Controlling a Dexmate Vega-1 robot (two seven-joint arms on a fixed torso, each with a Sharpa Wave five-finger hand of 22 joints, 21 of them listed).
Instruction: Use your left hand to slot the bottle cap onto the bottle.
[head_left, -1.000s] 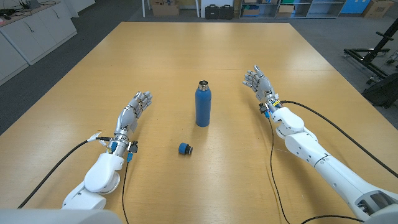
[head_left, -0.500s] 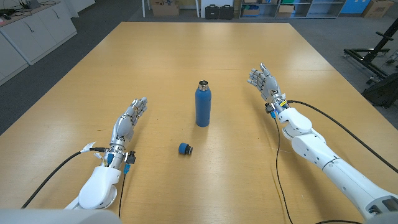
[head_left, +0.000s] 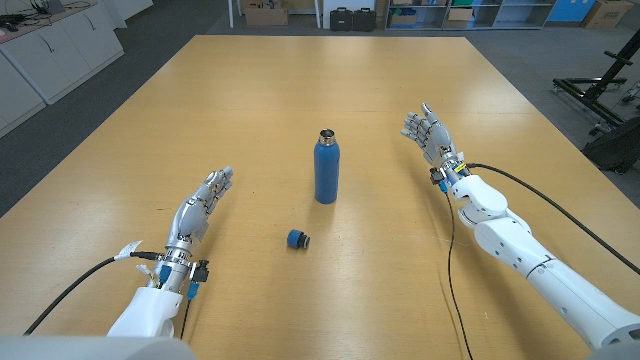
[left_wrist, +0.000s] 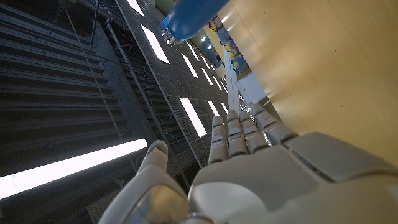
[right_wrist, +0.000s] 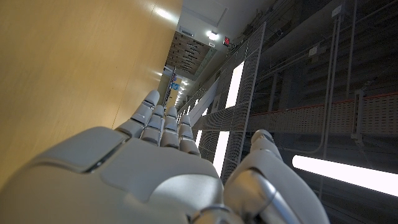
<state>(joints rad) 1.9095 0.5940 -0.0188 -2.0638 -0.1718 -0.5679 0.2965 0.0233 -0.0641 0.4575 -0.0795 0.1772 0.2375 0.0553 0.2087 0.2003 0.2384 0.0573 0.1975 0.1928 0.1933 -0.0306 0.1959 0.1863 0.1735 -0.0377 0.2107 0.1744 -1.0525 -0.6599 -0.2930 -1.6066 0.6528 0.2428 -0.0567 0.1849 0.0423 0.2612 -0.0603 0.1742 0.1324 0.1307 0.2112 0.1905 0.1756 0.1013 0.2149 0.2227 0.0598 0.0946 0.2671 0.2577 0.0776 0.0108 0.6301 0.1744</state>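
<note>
A blue bottle (head_left: 326, 167) stands upright at the table's middle, its steel neck open at the top. The small blue cap (head_left: 297, 239) lies on the wood just in front of it, slightly to its left. My left hand (head_left: 202, 203) holds nothing, its fingers straight and close together, well to the left of the cap. In the left wrist view the bottle (left_wrist: 188, 17) shows beyond the fingers of my left hand (left_wrist: 242, 158). My right hand (head_left: 427, 134) is open too, raised to the right of the bottle, and its palm (right_wrist: 149, 162) shows in the right wrist view.
The wooden table (head_left: 250, 90) stretches wide around the bottle. Cables (head_left: 560, 215) trail from both wrists across the near corners. Cabinets, boxes and cases stand on the floor beyond the far edge.
My left hand has drawn back toward the near edge and slightly left. My right hand has shifted a little to the right. Bottle and cap have stayed put.
</note>
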